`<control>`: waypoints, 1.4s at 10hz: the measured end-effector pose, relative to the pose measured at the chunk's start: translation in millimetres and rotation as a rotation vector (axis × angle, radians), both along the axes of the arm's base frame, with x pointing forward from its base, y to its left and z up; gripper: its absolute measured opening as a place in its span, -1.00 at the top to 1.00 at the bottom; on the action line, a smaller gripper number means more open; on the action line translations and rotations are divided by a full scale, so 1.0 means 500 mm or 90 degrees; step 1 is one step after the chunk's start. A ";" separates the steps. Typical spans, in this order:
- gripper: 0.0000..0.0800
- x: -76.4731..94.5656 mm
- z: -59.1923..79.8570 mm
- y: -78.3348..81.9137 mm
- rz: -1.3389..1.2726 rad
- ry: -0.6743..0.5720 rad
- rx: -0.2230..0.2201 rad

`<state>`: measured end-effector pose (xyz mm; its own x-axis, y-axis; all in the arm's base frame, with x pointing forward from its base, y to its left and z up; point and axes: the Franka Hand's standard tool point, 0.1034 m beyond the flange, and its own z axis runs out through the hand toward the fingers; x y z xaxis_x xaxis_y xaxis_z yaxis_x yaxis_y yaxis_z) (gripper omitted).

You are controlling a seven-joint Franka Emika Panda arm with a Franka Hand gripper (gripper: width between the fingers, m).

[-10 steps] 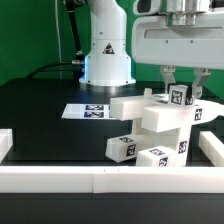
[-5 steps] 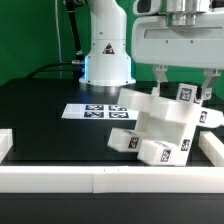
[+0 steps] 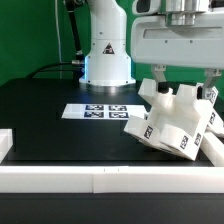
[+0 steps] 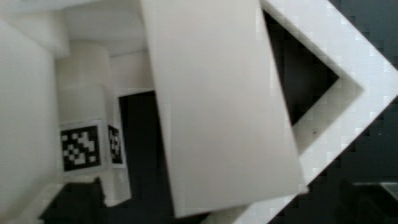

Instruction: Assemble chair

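- Since the earlier exterior pictures, the chair [image 3: 172,122] has tipped over. One second ago it stood rather upright between the fingers of the tool [image 3: 183,84]; now it lies leaned on the table [image 3: 50,135], with a broad tagged face turned toward the camera.
- Exterior view: the tool is now open, its two fingers spread wide, one at each side of the top of the chair. It holds nothing, as far as I can see. Whether a finger touches the plastic I cannot tell.
- Exterior view: the chair rests at the exterior view's right, close to the white border rail [image 3: 100,178] in front and to the side rail [image 3: 214,150], perhaps leaning on that one. The marker board [image 3: 98,111] lies apart from it, nearer to the robot base [image 3: 107,60].
- My judgement: the part was let go and fell or rolled to a new pose. For the task this means that the next grasp must be planned again from this tilted position, and a piece may have come loose; the pictures do not settle this.
- Wrist view: a long flat white panel [image 4: 217,110] of the chair fills the middle, with a notched frame [image 4: 338,110] beside it. The panel is very near to the camera.
- Writing: no brand and no readable words in either view. Only black-and-white square tags are there, on the chair [image 4: 79,147] and on the marker board, and a warning triangle on the robot base.
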<state>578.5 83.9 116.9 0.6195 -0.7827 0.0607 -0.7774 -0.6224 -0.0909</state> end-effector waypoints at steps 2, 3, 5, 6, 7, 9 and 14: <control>-0.62 0.003 0.019 0.003 0.000 -0.006 0.006; -0.62 0.000 0.033 0.007 0.001 -0.010 0.012; -0.62 -0.016 0.052 0.019 -0.002 -0.012 0.022; -0.62 -0.018 0.056 0.026 0.001 -0.013 0.024; -0.62 -0.018 0.052 0.024 0.002 -0.013 0.022; -0.62 -0.018 0.052 0.024 0.003 -0.012 0.022; -0.62 -0.043 0.046 0.030 0.017 -0.006 0.023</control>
<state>557.2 99.0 140.1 0.6396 -0.7677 0.0386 -0.7596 -0.6390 -0.1212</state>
